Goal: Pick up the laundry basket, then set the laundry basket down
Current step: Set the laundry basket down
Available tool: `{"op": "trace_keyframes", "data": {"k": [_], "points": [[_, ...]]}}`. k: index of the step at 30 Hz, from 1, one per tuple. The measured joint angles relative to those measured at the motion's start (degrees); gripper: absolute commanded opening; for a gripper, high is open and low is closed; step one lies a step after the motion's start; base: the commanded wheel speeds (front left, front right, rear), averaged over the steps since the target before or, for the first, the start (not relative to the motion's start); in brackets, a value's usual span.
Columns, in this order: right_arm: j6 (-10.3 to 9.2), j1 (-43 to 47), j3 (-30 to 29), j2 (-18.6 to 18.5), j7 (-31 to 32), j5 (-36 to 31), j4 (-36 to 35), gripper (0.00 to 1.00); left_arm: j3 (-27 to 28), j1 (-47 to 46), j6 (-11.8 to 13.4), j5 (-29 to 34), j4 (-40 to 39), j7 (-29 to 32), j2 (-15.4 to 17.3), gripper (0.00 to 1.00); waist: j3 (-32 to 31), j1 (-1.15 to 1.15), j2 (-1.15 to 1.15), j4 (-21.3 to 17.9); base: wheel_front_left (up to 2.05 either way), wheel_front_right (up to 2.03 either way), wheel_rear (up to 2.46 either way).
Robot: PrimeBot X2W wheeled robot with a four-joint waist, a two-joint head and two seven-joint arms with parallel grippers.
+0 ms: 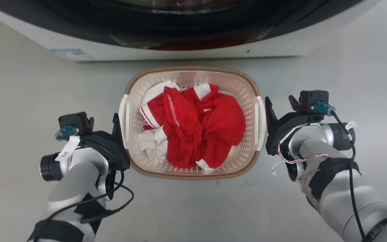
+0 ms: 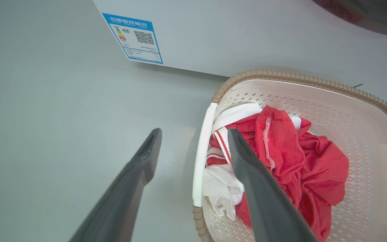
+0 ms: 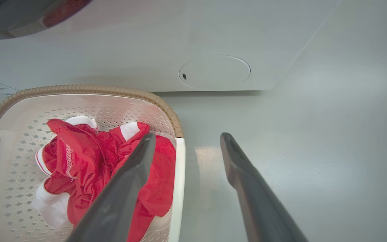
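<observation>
- Nearest to us, at the bottom of the head view, our two pale arms reach forward, the left forearm (image 1: 76,178) at lower left and the right forearm (image 1: 344,201) at lower right, each with dark cables.
- Just ahead, the left tool (image 2: 194,134) has its two dark fingers apart, straddling the white left handle (image 2: 202,151). One finger is over the grey floor (image 2: 45,117) and the other over the clothes inside. We cannot tell whether either finger touches the handle.
- On the other side, the right tool (image 3: 188,136) is spread too, one finger over the clothes and one over the floor, with the white right handle (image 3: 177,188) between them.
- Between the two tools stands the laundry basket (image 1: 240,90), cream-white and perforated with a brown woven-look rim, upright on the floor.
- Inside it lies a crumpled heap of red and white clothes (image 1: 197,127), covering most of the bottom.
- Beyond the basket, near its far rim but apart from it, is the white washing machine (image 1: 274,50) with its dark round door. It has a blue-bordered label (image 2: 134,38) at its lower left corner and a round cover (image 3: 214,71) at its lower right.
</observation>
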Motion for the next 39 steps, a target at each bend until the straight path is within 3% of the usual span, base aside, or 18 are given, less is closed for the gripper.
{"op": "trace_keyframes", "data": {"k": [20, 39], "points": [[1.16, 10.79, -5.47, -0.03, 0.00, -1.00, -6.45, 1.00, 2.41, 12.45, -0.53, 5.37, -8.32, 0.00, 1.63, 1.00, -16.01, 0.00, 0.00, -0.22, 0.00, 0.00, 0.00], [0.11, 26.03, -15.03, -1.27, 0.00, -7.49, -22.20, 1.00, 8.24, 30.62, 1.40, 13.48, -27.58, 0.00, 4.38, 1.00, -29.45, 0.00, 0.00, -0.06, 0.00, 0.00, 0.00]]}}
